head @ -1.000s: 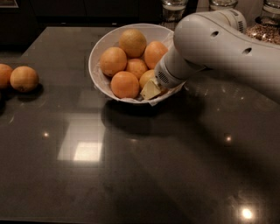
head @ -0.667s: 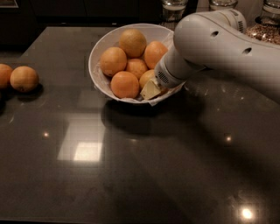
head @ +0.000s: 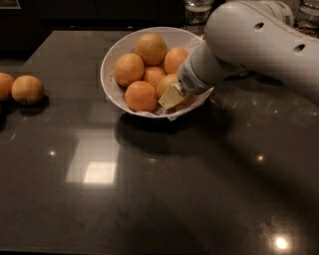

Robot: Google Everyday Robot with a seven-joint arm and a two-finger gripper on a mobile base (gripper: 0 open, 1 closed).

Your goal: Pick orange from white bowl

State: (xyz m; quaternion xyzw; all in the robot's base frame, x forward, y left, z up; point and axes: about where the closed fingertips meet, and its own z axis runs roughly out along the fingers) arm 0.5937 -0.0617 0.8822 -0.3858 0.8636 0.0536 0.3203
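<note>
The pale, yellowish round orange (head: 168, 81) lies where it lay a second ago, at the front right of the wide white round bowl (head: 113, 52), but the arm has shifted since. Its dull, dimpled skin is lighter than that of the five deeper orange fruits (head: 141, 95) packed around it, and its lower right side is hidden. The gripper (head: 172, 97) is down inside the bowl, its cream-coloured tip pressed against that fruit. Whether the gripper has actually taken hold of it cannot be told from this angle. A crinkled white paper liner (head: 172, 116) spills over the bowl's near edge just below the tip. The thick white robot arm (head: 259, 40) reaches in from the right and covers the bowl's right rim. The bowl stands on a dark glossy table (head: 149, 199). Two more oranges (head: 27, 89) sit close together at the table's left edge. Glass jars (head: 196, 10) stand behind the bowl.
</note>
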